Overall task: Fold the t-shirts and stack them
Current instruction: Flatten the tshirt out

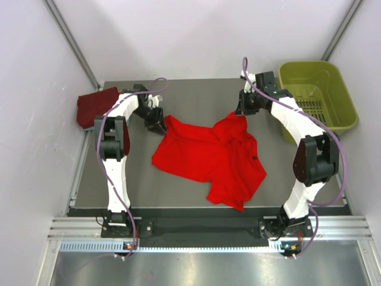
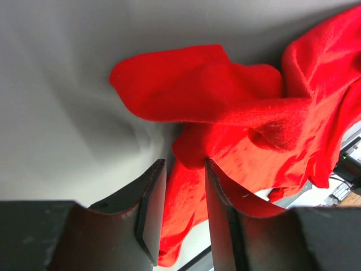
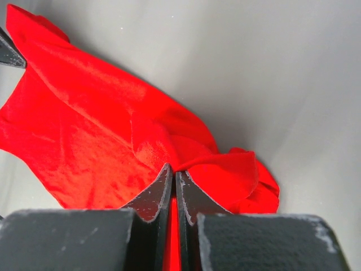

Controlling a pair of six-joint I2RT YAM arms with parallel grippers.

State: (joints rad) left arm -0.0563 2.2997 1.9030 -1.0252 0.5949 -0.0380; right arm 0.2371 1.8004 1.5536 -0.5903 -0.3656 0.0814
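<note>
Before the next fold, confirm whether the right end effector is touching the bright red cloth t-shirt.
Touching. In the right wrist view the right end effector is shut on a pinched fold of the bright red cloth t-shirt.

shirt [image 1: 208, 158] mid-table, basket [image 1: 318, 89] far right

Bright even overhead light, soft faint shadows, sharp overhead view, wrist views slightly soft, near jaws blurred
</note>
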